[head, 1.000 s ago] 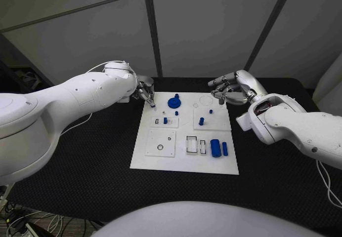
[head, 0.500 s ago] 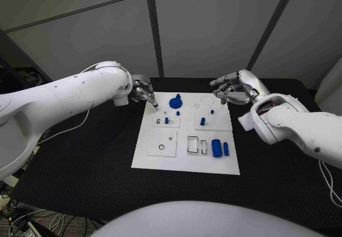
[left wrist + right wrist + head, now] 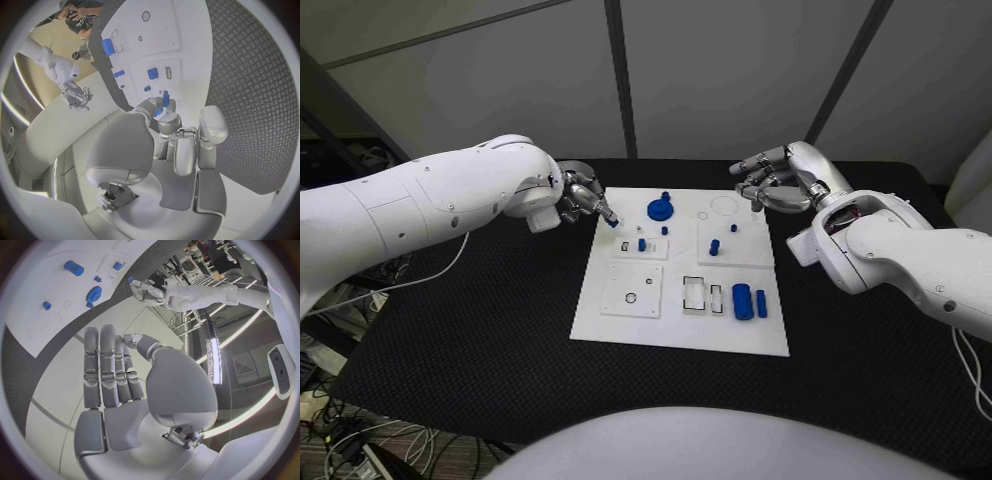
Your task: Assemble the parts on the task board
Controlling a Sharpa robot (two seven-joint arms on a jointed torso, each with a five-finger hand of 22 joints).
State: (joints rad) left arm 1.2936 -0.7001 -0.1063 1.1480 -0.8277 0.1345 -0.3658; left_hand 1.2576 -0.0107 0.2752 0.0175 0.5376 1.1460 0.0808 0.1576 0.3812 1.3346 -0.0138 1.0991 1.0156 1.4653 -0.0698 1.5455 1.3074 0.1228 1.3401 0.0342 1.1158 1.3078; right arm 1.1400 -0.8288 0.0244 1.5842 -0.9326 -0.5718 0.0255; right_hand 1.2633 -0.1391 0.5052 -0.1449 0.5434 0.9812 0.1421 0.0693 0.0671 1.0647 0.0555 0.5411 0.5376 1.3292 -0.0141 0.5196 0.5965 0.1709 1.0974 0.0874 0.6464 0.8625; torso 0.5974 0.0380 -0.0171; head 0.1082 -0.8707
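Note:
The white task board lies in the middle of the black table. On it are a round blue knob, several small blue pegs and a thick blue cylinder beside a slimmer blue bar. My left hand hovers at the board's far left corner and pinches a small blue peg between its fingertips. The left wrist view shows that peg over the board. My right hand hangs above the far right corner, fingers extended side by side, holding nothing.
The board carries raised white blocks with round holes and rectangular slots. Black table stretches on both sides of the board. Grey wall panels stand behind the table.
My left hand has come down a little towards the board's far left corner with the peg, and its arm has swung outward. The right hand has barely moved.

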